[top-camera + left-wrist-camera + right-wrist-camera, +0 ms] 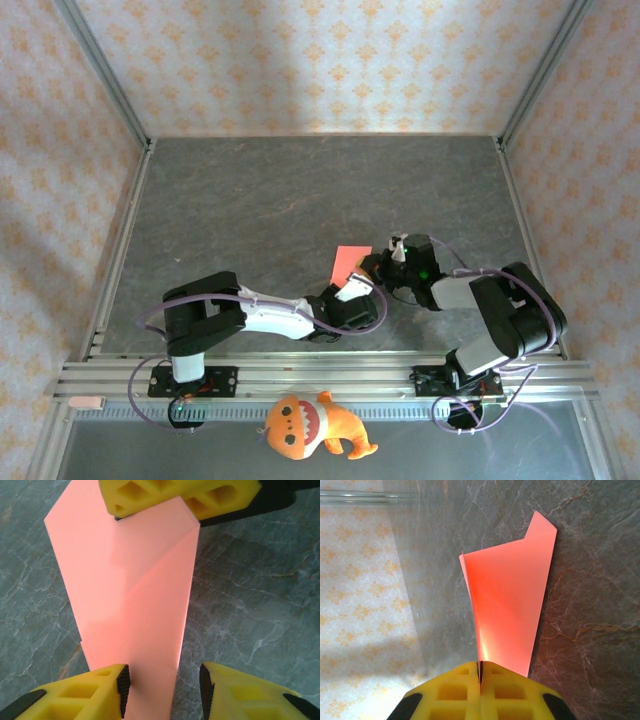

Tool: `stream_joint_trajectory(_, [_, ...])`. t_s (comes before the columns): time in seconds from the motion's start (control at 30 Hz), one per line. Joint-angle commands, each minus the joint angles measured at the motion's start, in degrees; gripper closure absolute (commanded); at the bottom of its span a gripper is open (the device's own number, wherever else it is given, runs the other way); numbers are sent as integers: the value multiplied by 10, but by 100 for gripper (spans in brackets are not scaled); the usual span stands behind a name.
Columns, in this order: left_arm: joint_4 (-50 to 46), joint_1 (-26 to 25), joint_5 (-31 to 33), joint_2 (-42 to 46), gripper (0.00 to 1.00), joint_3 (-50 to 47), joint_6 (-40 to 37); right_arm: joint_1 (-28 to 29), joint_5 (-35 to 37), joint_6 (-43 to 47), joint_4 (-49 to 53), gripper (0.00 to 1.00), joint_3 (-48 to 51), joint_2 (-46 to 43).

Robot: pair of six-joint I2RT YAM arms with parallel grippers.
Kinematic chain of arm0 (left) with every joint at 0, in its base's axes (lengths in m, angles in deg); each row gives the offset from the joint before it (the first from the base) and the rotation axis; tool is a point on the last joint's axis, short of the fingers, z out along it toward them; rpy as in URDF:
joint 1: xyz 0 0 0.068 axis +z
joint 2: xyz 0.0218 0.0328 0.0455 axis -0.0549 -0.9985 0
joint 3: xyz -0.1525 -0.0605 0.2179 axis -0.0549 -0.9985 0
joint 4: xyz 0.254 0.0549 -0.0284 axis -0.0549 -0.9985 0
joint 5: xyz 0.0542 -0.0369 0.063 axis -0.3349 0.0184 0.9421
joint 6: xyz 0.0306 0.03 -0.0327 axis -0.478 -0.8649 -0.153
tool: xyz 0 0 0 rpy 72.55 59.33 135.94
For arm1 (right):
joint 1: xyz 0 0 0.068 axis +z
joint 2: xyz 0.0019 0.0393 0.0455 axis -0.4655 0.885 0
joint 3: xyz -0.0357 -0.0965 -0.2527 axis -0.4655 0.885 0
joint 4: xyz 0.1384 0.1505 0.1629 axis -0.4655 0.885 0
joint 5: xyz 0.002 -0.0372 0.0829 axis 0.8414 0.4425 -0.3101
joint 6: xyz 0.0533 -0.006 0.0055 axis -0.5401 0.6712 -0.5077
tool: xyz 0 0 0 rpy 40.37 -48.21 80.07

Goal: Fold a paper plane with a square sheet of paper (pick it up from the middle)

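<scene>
Right end effector (480, 672) clamps the folded pink paper (512, 605); left end effector (162, 687) straddles it, jaws apart.

Worktop (250, 200): dark grey, marbled stone look, flat, alu framing along L, R & near edges. Red-pink paper sheet (350, 262) sits low over it, mid-right, partly folded w/ a diagonal crease. It throws a shadow on the stone beside it, but can't tell if it rests on the surface or hangs just above. Orange plush toy (312, 427) lies past the near rail (330, 375), on a separate front strip. Small pale pinkish item (88, 402) on rail, L end.
</scene>
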Motion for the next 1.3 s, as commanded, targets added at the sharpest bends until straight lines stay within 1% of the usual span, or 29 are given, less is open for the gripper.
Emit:
stream_joint_trajectory(0.0, [-28, -9, 40, -4, 57, 14, -8, 4, 8, -1, -9, 100, -1, -12])
stream_joint_trajectory(0.3, [-25, -13, 63, 2, 71, 4, -10, 3, 6, 2, -4, 100, -5, -9])
stream_joint_trajectory(0.47, [-19, -15, 67, 7, 71, -5, -12, 3, 8, 3, -2, 100, -6, -12])
stream_joint_trajectory(0.57, [-26, -16, 79, 5, 68, -5, -9, 3, 7, 3, -1, 100, -6, -12])
stream_joint_trajectory(0.63, [-26, -15, 83, 4, 68, -7, -9, 4, 6, 4, 1, 100, -6, -12])
stream_joint_trajectory(0.83, [-19, -16, 83, 6, 76, -10, -8, 3, 6, 6, 6, 100, -9, -13])
stream_joint_trajectory(0.9, [-22, -15, 88, 4, 76, -8, -7, 2, 6, 7, 7, 100, -10, -14])
stream_joint_trajectory(0.97, [-23, -16, 89, 4, 73, -8, -8, 3, 6, 8, 9, 100, -11, -14])
stream_joint_trajectory(1.07, [-22, -16, 92, 4, 73, -11, -8, 3, 6, 9, 10, 100, -11, -14])
stream_joint_trajectory(1.2, [-19, -15, 92, 7, 77, -12, -8, 2, 6, 10, 10, 100, -11, -13])
stream_joint_trajectory(1.27, [-20, -16, 93, 7, 81, -14, -5, 3, 6, 10, 11, 100, -11, -13])
